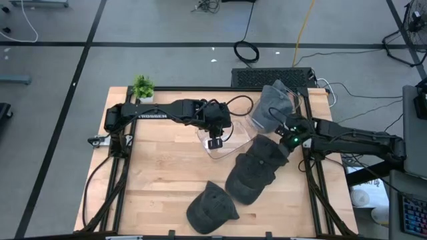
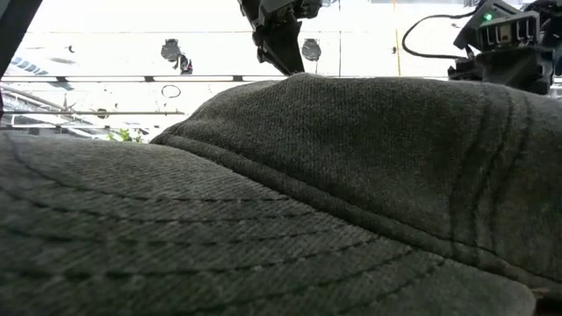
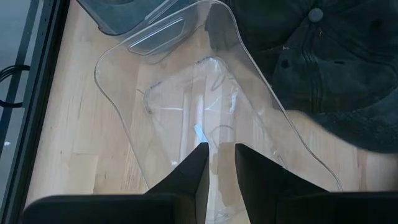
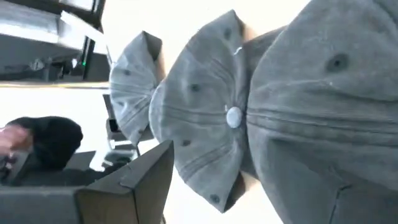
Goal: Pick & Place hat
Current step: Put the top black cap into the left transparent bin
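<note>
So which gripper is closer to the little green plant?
Left. The left gripper hangs mid-table over the clear tray, right of the plant; the right gripper is much farther.

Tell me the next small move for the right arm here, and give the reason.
Probably open the right gripper further and draw it back from the nearest hat. It hovers over the top end of the row of dark hats running down the table, and in its wrist view that hat sits between its fingers. The left gripper is over a clear plastic tray, away from the hats, so it looks unlikely to interfere.
</note>
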{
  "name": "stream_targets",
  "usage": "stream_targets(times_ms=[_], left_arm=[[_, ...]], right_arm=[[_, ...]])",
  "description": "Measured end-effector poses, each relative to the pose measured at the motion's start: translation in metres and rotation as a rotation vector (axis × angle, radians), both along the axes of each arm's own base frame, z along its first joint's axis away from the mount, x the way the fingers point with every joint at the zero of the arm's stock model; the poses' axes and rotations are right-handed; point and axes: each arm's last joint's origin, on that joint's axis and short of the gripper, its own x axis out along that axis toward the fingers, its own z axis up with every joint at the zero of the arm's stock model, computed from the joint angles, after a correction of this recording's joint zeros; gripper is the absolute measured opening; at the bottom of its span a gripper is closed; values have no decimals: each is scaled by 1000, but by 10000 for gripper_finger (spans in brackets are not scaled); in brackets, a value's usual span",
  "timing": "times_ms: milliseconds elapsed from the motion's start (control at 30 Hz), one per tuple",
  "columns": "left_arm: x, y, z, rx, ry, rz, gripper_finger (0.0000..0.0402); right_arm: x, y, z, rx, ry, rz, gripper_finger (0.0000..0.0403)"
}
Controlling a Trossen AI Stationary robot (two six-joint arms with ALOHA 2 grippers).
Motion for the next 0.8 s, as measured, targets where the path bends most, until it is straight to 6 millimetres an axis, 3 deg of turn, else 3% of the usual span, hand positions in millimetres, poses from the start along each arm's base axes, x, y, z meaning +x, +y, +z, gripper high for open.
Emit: stream_targets(times_ms=[367,800], left_arm=[[0,0,0,0,0,0,88],[0,0,0,3,0,-5,88]], right_arm=[[-24,6,-15,42,299,-71,247],[-35,9,-18,60,394,-107,247]])
